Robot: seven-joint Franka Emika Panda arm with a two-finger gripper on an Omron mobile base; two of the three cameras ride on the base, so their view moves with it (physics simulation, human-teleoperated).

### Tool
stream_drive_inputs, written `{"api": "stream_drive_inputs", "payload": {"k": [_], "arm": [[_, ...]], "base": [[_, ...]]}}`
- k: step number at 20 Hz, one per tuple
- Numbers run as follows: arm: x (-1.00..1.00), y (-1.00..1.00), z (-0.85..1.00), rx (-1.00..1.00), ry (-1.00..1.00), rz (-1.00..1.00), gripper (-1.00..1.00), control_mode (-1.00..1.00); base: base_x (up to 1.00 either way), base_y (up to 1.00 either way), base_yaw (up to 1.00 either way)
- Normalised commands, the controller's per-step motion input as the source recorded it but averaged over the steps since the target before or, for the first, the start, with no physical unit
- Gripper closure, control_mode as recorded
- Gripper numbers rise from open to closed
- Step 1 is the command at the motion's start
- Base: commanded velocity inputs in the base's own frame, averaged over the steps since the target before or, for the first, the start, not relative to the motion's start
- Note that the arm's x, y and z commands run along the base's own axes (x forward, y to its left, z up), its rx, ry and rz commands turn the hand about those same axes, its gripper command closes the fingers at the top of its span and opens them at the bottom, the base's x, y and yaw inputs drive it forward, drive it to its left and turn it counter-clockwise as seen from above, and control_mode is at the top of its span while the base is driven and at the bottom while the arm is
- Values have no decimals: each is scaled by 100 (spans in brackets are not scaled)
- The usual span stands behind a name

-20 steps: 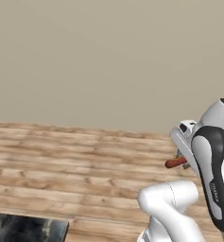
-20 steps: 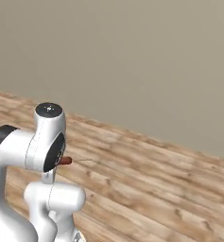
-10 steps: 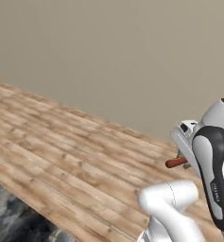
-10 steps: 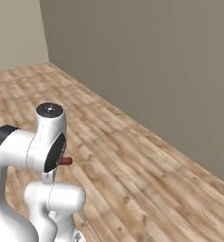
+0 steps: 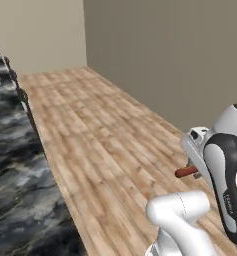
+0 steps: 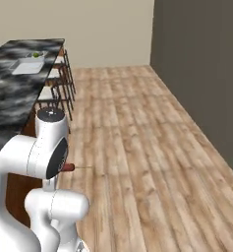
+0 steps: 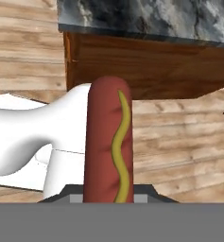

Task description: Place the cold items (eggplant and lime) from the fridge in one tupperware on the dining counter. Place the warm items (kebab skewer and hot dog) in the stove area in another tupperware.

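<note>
Pinching the red-brown hot dog with its yellow mustard squiggle (image 7: 107, 142), the gripper (image 7: 108, 196) carried it low above the wood floor. A loose end-on hold could have dropped it short of the glossy black-and-white marbled dining counter (image 6: 14, 83).

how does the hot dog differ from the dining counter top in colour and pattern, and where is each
The hot dog is reddish-brown with one wavy yellow stripe; the dining counter top is glossy black-and-white marble. The hot dog is small and held off the floor in the shut jaws; the counter is a long island on a brown wood base, with stools beside it. Both look smooth.
</note>
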Motion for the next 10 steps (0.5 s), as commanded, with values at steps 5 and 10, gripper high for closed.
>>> {"api": "stream_drive_inputs", "payload": {"k": [5, 10], "arm": [[0, 0, 0, 0, 0, 0, 100, 100], [0, 0, 0, 0, 0, 0, 100, 100]], "base": [[99, -36, 56], [100, -64, 38]]}}
